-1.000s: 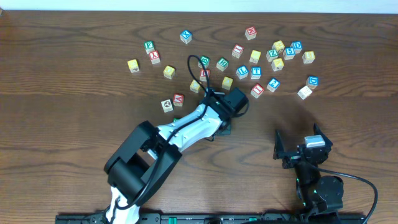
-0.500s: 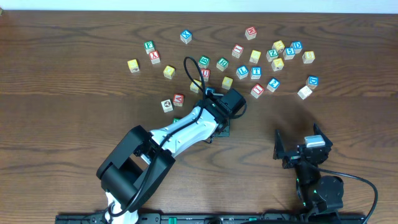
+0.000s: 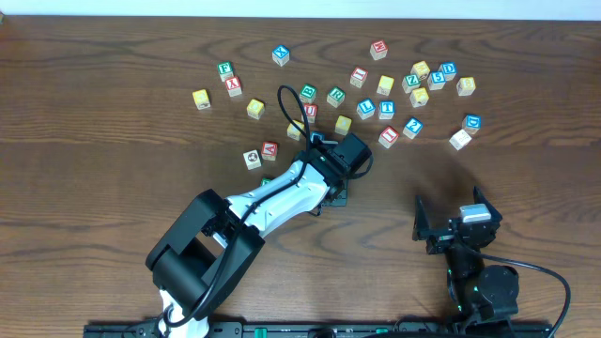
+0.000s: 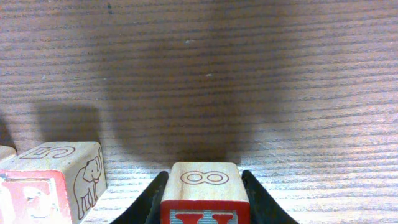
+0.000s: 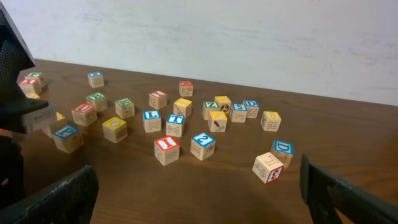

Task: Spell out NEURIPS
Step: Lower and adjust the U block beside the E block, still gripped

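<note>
Here, at the far left edge of the left wrist view, a sliver of one more block (image 4: 5, 155) shows, too little of it to read. Just right of it stands the E cube (image 4: 56, 177): red-framed E toward the camera, a 5 on top, an elephant drawn on its right side. A narrow strip of the table (image 4: 249, 74) separates it from the next block.

That next block, the 8-topped cube (image 4: 204, 180), sits squarely inside the left gripper (image 4: 202, 205). The jaws are clamped on it, one dark finger (image 4: 147, 204) flat against its left side and the other against its right. Being a cube, it has no long axis. Its edges run square with the jaws, the 8 faces up and lies sideways to the camera, and its red face with a whitish letter turns toward the lens. The picture's bottom edge cuts that letter off, so it cannot be read, and whether the block rests on the wood cannot be told either.

From overhead, the gripper hides this block, near the table's middle and just below the scattered cubes (image 3: 386, 110).

Farther right, the right gripper (image 5: 199, 196) hangs with its jaws wide apart, gripping nothing, well clear of every block.
</note>
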